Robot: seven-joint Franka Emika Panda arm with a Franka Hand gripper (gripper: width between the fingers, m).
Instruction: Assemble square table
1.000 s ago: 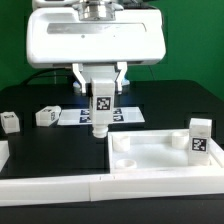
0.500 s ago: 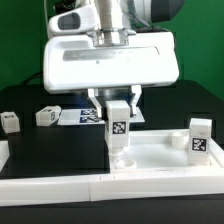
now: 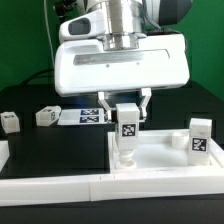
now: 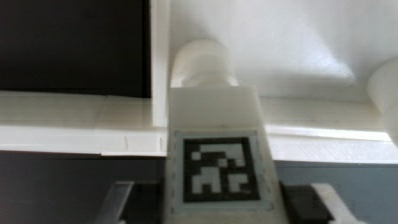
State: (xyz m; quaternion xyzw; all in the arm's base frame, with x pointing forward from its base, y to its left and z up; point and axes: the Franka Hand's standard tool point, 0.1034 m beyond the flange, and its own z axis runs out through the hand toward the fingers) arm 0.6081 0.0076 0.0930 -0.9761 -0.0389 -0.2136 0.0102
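The tool point(image 3: 127, 113) grips leg block point(image 3: 127, 132) upright at tabletop point(image 3: 165, 159) corner.

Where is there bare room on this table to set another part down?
Bare black table lies between the edge leg, the leg beside the marker board, the tray and the front bar. Tray floor between the held leg and standing leg is free. Crowded around the marker board.

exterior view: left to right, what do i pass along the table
small white tagged leg block → second white tagged leg block → flat white marker board → white tagged leg held by the gripper → upright white tagged leg
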